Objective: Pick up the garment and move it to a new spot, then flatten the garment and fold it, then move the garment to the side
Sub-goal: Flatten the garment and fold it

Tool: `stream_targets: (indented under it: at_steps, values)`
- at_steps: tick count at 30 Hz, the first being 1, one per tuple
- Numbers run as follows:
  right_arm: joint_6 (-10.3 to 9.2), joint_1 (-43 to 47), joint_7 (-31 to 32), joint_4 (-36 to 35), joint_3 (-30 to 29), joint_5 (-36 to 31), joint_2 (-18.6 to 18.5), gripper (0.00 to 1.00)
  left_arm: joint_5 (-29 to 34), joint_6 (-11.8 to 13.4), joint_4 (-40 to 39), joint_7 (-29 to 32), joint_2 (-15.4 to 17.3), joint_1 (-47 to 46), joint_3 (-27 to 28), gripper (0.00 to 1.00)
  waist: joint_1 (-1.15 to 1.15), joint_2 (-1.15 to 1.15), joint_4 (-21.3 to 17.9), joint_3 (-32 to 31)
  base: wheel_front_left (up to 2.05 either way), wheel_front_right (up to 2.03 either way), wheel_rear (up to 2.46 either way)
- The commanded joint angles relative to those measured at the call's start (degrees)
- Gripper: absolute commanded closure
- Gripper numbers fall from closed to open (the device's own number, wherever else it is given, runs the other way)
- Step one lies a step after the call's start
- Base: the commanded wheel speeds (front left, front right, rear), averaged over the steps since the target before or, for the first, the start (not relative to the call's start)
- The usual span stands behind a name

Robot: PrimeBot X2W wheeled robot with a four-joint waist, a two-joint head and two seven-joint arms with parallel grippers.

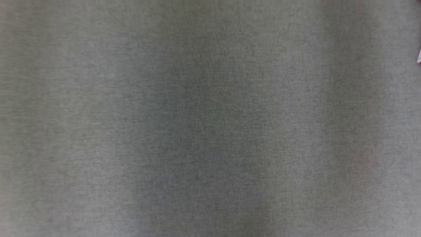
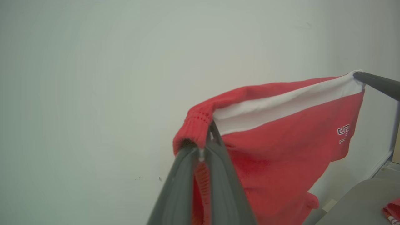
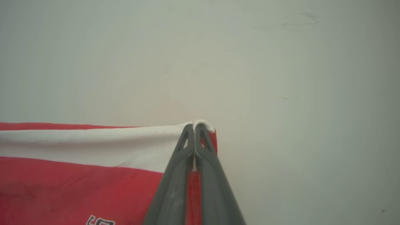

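1. Your left gripper, its two dark fingers pressed together, pinches the ribbed edge of the red knit garment with a white band at its left end.
2. The garment hangs aloft, stretched between both grippers in front of a pale wall, with the band running along its top.
3. Your right gripper, fingers pressed together, pinches the band's right corner.
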Motion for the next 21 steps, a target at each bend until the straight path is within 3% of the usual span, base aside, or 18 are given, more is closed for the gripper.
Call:
stream_targets:
  at_steps: [1, 12, 21]
  values:
    - [0.03, -1.3, -0.7, 1.3, 0.4, -0.5, 0.6, 1.00, -1.2, 0.2, 1.3, -0.8, -0.3, -1.4, -0.7, 1.00, -0.02, -0.02, -1.8, 3.8, 0.00, 0.00, 0.00]
    - [0.03, -4.0, -4.8, 7.2, 3.8, 0.9, 1.3, 1.00, -7.2, 0.2, 6.5, -4.4, -0.2, -6.2, -10.7, 1.00, -0.02, -0.02, -3.1, 7.0, 0.00, 0.00, 0.00]
    - [0.03, 4.9, -7.8, 5.3, 8.0, 4.6, 1.3, 1.00, -12.5, 0.2, 4.0, -9.8, 1.4, 1.2, -17.1, 1.00, -0.02, -0.02, -3.6, 3.3, 0.00, 0.00, 0.00]
